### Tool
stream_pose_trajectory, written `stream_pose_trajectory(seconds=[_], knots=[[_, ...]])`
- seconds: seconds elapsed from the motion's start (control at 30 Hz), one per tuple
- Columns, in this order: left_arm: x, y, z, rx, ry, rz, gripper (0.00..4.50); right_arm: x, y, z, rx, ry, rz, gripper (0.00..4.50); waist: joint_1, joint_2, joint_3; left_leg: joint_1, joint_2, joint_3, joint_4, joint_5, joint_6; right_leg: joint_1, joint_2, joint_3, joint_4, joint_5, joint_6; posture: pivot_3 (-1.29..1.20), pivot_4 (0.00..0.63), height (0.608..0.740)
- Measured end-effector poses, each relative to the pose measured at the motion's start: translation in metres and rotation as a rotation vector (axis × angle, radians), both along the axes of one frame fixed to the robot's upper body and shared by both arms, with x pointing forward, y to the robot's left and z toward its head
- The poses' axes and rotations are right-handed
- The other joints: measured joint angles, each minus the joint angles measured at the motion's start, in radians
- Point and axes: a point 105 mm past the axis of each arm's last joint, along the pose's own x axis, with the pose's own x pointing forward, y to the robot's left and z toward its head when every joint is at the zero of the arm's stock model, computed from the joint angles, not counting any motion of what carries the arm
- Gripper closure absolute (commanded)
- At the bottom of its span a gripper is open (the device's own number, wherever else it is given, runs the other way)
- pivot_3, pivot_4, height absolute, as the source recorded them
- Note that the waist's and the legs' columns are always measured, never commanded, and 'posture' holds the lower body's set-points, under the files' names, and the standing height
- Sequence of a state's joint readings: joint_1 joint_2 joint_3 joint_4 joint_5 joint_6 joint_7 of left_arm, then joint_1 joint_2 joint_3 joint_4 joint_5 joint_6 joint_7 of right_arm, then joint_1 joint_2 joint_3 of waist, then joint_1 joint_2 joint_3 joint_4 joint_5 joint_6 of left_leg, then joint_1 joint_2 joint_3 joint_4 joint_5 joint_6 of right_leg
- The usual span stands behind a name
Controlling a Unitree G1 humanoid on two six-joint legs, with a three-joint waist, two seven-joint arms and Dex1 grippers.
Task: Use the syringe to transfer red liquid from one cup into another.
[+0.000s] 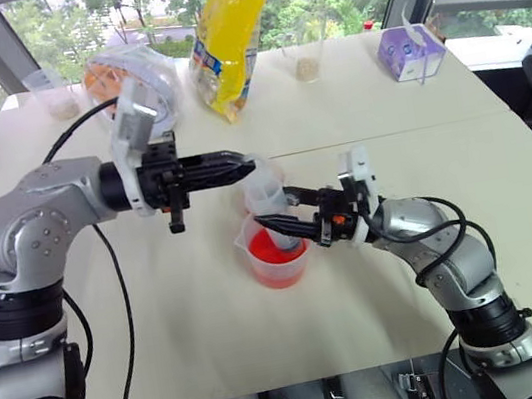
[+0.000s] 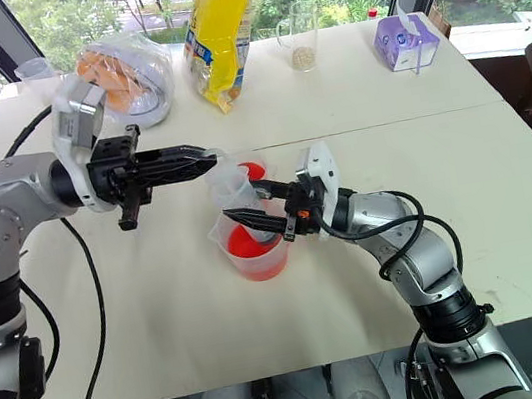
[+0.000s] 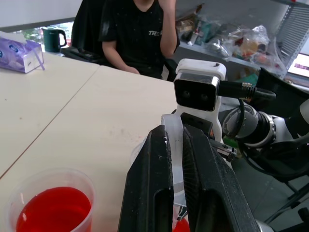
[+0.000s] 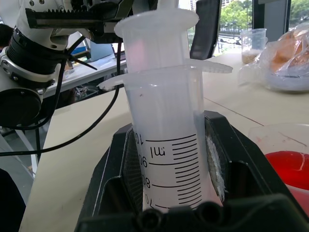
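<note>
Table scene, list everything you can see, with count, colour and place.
syringe: one, clear, upright over the beaker
beaker: one, clear, red liquid inside, table centre
small cup: one, clear, red liquid, just behind the beaker
grain cups: two, clear, far edge
yellow bag: one, far edge
clear bag: one, orange contents, far left
tissue pack: one, purple, far right
person: one, black shirt, seated
left gripper: black, shut on plunger
right gripper: black, shut on barrel

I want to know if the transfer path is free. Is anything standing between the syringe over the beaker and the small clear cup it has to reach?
Nothing visible does. The clear plastic syringe, gripped by the right gripper, stands in the wide spouted beaker; the small clear cup of red liquid sits right behind it.
</note>
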State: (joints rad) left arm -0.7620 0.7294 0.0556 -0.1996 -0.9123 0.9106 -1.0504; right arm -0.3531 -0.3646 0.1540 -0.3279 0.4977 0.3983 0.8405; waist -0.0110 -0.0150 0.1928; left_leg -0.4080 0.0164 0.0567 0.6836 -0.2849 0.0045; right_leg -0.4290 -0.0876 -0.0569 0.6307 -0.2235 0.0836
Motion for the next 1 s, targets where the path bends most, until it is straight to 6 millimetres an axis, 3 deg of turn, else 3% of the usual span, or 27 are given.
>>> stream_pose_trajectory(seconds=[0.7, 0.83, 1.0], knots=[[0.001, 0.001, 0.002, -0.004, -0.009, 0.002, 4.47, 0.001, -0.001, 0.000, 0.003, 0.031, 0.008, 3.10, 0.000, 0.000, 0.000, 0.000, 0.000, 0.000, 0.000, 0.000, 0.000, 0.000, 0.000, 0.000, 0.000, 0.000, 0.000, 0.00, 0.150, 0.740], [0.003, 0.005, 0.007, -0.023, -0.029, 0.037, 2.92, 0.002, 0.001, 0.004, 0.000, 0.027, 0.015, 3.10, -0.001, 0.000, 0.000, 0.000, 0.000, 0.000, 0.000, 0.000, 0.000, 0.000, 0.000, 0.000, 0.000, 0.000, 0.000, 0.00, 0.150, 0.740], [-0.001, 0.008, 0.006, -0.039, -0.024, 0.049, 0.51, 0.005, 0.003, 0.018, 0.009, -0.006, 0.022, 3.10, -0.001, 0.000, 0.000, 0.000, 0.000, 0.000, 0.000, 0.000, 0.000, 0.000, 0.000, 0.000, 0.000, 0.000, 0.000, 0.00, 0.150, 0.740]])
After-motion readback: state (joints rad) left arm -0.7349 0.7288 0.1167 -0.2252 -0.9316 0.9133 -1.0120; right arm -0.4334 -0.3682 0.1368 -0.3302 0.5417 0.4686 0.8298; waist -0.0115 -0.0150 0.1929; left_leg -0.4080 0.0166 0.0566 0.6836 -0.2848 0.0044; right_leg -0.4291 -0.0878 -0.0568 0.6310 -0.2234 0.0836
